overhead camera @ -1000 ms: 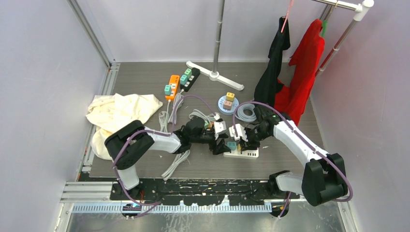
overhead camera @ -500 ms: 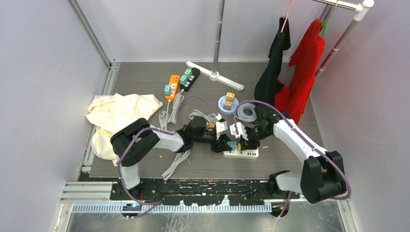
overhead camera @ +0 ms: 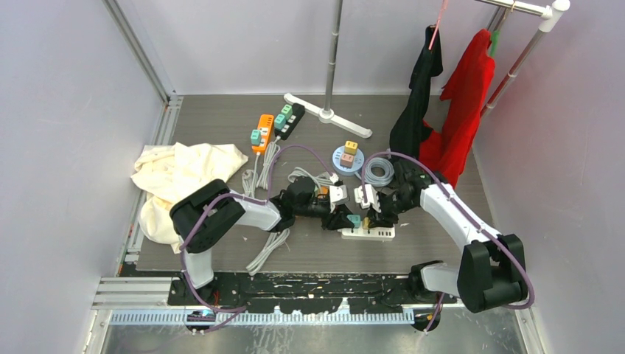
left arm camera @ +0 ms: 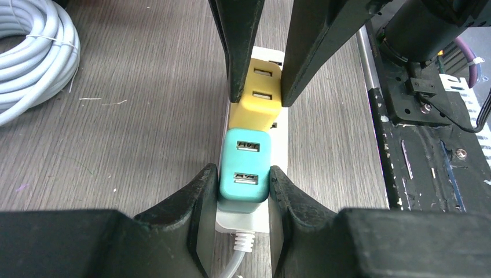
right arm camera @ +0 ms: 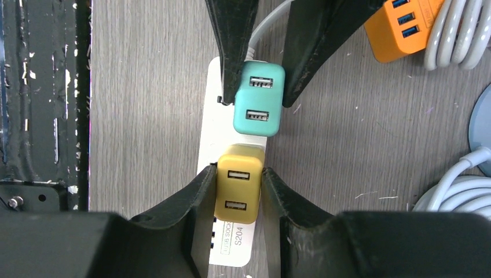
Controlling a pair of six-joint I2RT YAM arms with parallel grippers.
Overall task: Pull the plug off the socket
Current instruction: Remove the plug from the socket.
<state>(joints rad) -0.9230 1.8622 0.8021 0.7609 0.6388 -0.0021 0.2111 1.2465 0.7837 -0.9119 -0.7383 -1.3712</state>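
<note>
- two plugs stand on the white power strip (right arm camera: pixel 229 243): a teal plug (left arm camera: pixel 244 171) at the cord end and a yellow plug (right arm camera: pixel 237 191) just beside it along the strip's length.
- we see that too. the strip lies flat on the grey table (overhead camera: pixel 221 118), between the two wrists, out in front of the arm bases.
- what has the left gripper (left arm camera: pixel 243 174) got?
- we see its fingers drawn in on the teal plug, one pad against each side, so it grips that one.
- and the right gripper (right arm camera: pixel 238 176) reaches in from the opposite side, clamped the same way on the yellow plug, a finger flat on either flank.
- both plugs sit on the strip. we cannot tell how deep their prongs go.
- further out, we see a coil of pale grey cable (overhead camera: pixel 376 171) just behind the right wrist.
- then an orange power strip (overhead camera: pixel 262 133) and a black power strip (overhead camera: pixel 290 120) lie side by side toward the back.
- a cream cloth (overhead camera: pixel 188 169) is heaped at the left, and a red garment (overhead camera: pixel 464 110) hangs at the right rear.
</note>
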